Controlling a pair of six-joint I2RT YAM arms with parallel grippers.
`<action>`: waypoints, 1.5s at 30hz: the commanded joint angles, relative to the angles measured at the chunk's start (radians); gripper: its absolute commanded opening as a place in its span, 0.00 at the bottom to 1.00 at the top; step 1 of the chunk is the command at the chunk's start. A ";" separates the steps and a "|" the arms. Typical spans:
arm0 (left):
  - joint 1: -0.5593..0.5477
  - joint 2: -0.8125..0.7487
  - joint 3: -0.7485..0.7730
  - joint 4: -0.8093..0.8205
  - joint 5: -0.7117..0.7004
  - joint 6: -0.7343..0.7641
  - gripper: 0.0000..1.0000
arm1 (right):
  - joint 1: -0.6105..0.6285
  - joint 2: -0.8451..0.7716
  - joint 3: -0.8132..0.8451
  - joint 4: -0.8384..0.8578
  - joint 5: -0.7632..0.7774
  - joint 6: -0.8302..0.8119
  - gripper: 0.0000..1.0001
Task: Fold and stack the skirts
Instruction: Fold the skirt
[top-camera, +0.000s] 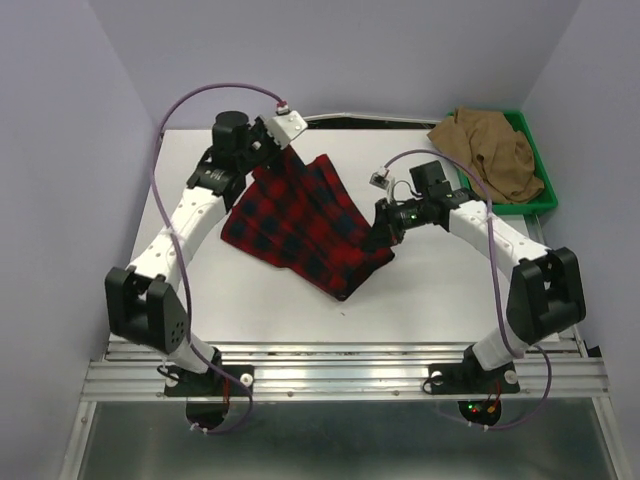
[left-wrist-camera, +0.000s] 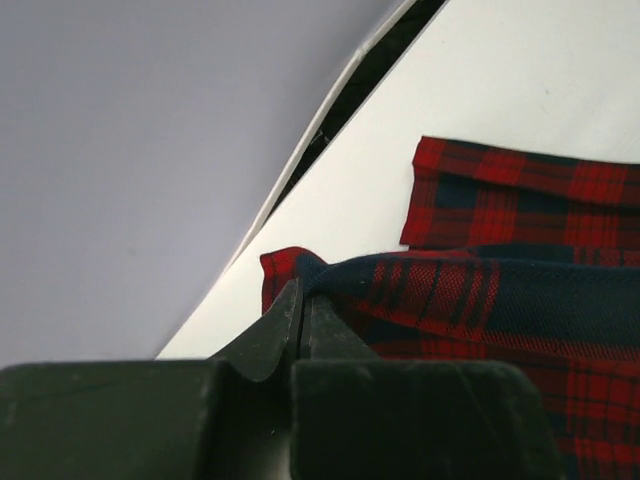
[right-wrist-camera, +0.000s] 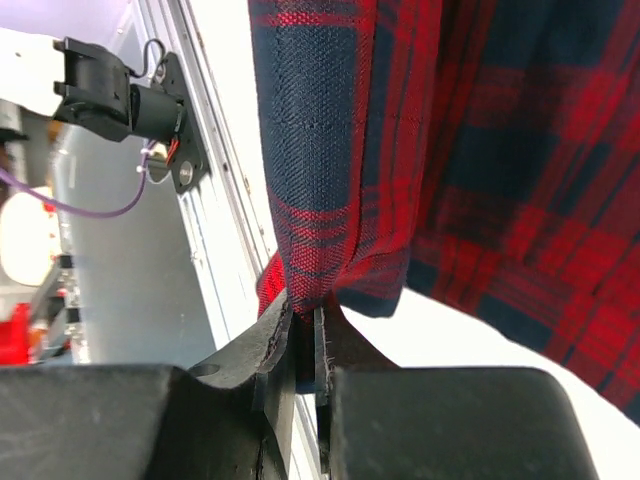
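The red skirt (top-camera: 300, 225) with dark checks is in the middle of the table (top-camera: 440, 290), stretched between the two arms. The left gripper (left-wrist-camera: 300, 305) is pinched tight on a corner of it at the far side. The right gripper (right-wrist-camera: 303, 325) is pinched on another edge, where the cloth bunches into a thick fold. Part of the skirt seems lifted up and part lies on the table.

The brown skirt (top-camera: 492, 150) sits crumpled in the green tray (top-camera: 548, 203) at the far right corner. Nothing touches it.

The skirts look soft, light and floppy. They sag and wrinkle when lifted. I think it is best to hold them by the corners or along the hem, with the grippers apart, so the cloth lies flat. A thin pinch could slip.

Some things are hard to see. From the top, the arms cover the spots where the red skirt is held. I cannot tell how many layers each gripper holds. The brown skirt is so crumpled that its edges do not show.
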 joint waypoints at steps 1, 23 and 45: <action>-0.059 0.156 0.127 0.089 -0.106 0.011 0.00 | -0.057 0.061 -0.064 0.000 -0.125 -0.066 0.01; -0.134 0.153 0.049 -0.131 -0.225 -0.297 0.89 | -0.253 0.291 0.098 -0.001 0.007 0.116 0.70; -0.028 0.221 -0.227 -0.342 -0.013 -0.423 0.47 | -0.244 0.554 0.266 -0.024 0.303 0.116 0.47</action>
